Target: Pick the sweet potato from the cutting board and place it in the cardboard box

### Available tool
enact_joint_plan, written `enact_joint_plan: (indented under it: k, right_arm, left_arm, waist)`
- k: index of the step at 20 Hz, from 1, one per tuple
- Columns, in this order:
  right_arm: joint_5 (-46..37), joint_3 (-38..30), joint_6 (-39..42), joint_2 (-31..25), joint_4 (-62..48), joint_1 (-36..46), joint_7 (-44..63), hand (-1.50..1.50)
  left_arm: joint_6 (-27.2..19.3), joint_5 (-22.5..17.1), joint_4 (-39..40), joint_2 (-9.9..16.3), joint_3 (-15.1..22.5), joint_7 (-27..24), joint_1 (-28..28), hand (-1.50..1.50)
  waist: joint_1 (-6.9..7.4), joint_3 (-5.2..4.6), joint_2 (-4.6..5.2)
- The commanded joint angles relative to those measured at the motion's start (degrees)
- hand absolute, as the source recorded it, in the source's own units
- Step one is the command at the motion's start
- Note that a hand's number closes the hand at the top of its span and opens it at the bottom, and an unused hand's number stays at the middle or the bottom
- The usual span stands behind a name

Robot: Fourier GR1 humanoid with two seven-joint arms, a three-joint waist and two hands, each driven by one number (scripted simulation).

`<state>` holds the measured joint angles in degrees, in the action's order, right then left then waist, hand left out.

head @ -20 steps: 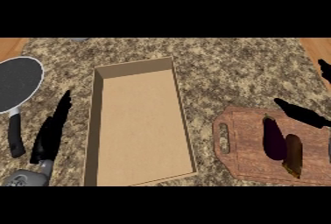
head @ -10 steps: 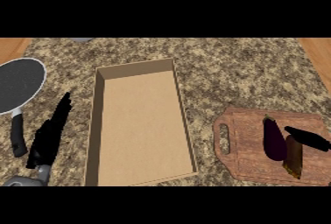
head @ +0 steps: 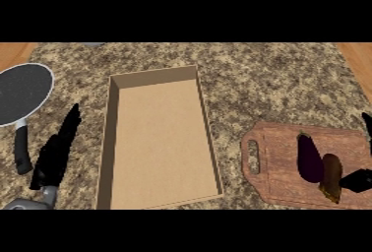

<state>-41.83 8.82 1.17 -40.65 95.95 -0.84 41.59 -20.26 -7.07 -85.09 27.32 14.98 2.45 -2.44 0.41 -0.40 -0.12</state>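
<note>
Bench [head: 276, 83]: a speckled brown and grey stone top that fills most of the head view, with strips of wood showing at the upper left and upper right corners.
Cardboard box [head: 116, 142]: open-topped, long and narrow, lying at the middle of the bench with its length running from the far side toward the near side; its inside shows only bare floor.
Cutting board [head: 280, 172]: reddish-brown wood with a slot handle on its left end, lying on the bench to the right of the cardboard box and apart from it.
Sweet potato [head: 332, 178]: brown, elongated, lying on the right part of the cutting board, its length running near to far; it has not left the board.
Eggplant [head: 310, 158]: dark purple, lying on the cutting board just left of the sweet potato and roughly parallel to it, the two close side by side.
Right hand [head: 357, 181]: black, coming in at the right edge, right at the sweet potato's right side near its lower half; only part of it shows, so I cannot tell whether its fingers are spread or curled, nor whether it grips anything.
Left hand [head: 56, 152]: black, fingers straight and pointing away, holding nothing, above the bench left of the cardboard box.
Frying pan [head: 22, 93]: dark and round with a pale rim, at the far left, its black handle pointing toward the near edge.
</note>
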Motion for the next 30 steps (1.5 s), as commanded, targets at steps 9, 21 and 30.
enact_joint_plan:
  k: [9,21,30]
  right_arm:
    - [3.2,8.4,25.4,8.8,7.5,5.9,29.8,-1.50]
    - [-2.8,6.9,25.9,14.4,1.9,6.7,30.9,-1.50]
    - [-7.2,2.0,25.5,14.8,-0.6,5.1,23.9,-1.50]
  left_arm:
    - [1.4,0.5,-2.6,0.2,-1.4,-1.3,3.9,0.00]
    - [0.9,3.8,-1.5,-2.9,-1.5,0.7,1.9,0.00]
    - [3.1,5.3,-0.1,-4.3,-3.9,0.7,0.3,0.00]
  waist:
    - [0.11,0.33,0.00]
    - [-0.36,0.37,0.06]
    - [-0.53,0.39,0.10]
